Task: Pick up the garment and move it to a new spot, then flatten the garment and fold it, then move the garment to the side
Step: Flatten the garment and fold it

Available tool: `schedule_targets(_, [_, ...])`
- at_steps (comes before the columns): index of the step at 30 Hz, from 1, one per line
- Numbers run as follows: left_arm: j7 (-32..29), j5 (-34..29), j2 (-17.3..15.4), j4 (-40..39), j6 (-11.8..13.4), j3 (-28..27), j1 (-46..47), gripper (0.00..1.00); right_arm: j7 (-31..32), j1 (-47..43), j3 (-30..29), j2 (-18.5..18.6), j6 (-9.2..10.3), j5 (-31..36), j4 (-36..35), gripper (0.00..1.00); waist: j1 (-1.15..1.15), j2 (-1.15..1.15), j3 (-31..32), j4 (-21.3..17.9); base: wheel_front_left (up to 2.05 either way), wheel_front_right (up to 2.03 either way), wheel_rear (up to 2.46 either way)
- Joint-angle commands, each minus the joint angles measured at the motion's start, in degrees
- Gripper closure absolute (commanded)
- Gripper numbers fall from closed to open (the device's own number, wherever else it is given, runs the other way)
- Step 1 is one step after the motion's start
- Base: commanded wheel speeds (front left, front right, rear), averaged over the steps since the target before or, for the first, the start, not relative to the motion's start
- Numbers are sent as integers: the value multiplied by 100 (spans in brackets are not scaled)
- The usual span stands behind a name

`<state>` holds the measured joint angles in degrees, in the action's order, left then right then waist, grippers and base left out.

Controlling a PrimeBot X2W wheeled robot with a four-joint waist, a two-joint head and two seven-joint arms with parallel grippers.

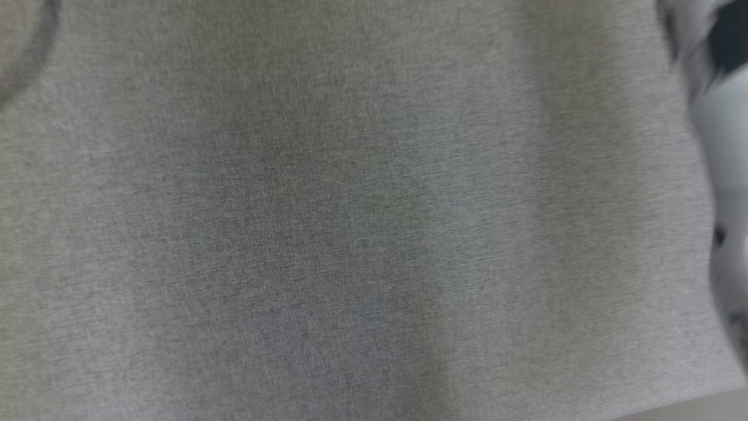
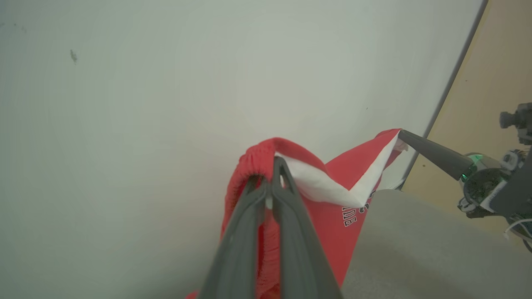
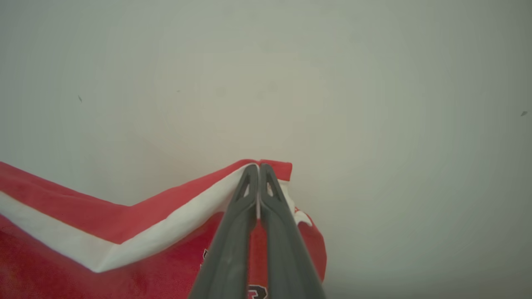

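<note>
left hand (image 2: 269, 172) pressed together, pinching the red garment (image 2: 332, 207) at its gathered waistband. right hand (image 3: 258, 167) also pressed together, pinching the garment's other corner; in the left wrist view it comes in from 3 o'clock. The garment is strung between both hands, its white band sagging in a V. White surface (image 2: 145, 104) behind it, open from 9 to 12 o'clock. Surface edge runs 1 to 4 o'clock, tan floor (image 2: 490, 70) beyond. Head view is blurred: grey cloth (image 1: 350, 234), pale arm (image 1: 716, 152) at 3 o'clock. Can't tell if the garment touches the surface.
</note>
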<state>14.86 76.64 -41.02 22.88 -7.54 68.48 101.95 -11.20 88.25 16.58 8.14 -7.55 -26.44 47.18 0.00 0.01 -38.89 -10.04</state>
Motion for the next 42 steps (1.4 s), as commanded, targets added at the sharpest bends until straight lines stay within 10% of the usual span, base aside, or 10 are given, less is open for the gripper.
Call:
schedule_targets(1, [38,-46,-53,-56,11,-74,-146,100,-45,-166,43,44,13,-81,-50,100,0,-1,251,-17,0,0,0])
schedule_targets(19, [36,-1904,536,-1703,11,-2649,-6537,100,30,-5983,-258,944,13,-488,-2986,100,0,-1,2087,36,0,0,0])
schedule_targets(32, [37,-2961,1211,-1592,12,-3199,-9226,100,619,-9603,-1364,80,13,173,-4779,100,0,-1,2821,369,0,0,0])
schedule_targets(42, [37,-3252,1384,-1464,13,-3330,-9838,100,846,-10702,-1916,-273,16,228,-5354,100,0,-1,3156,562,0,0,0])
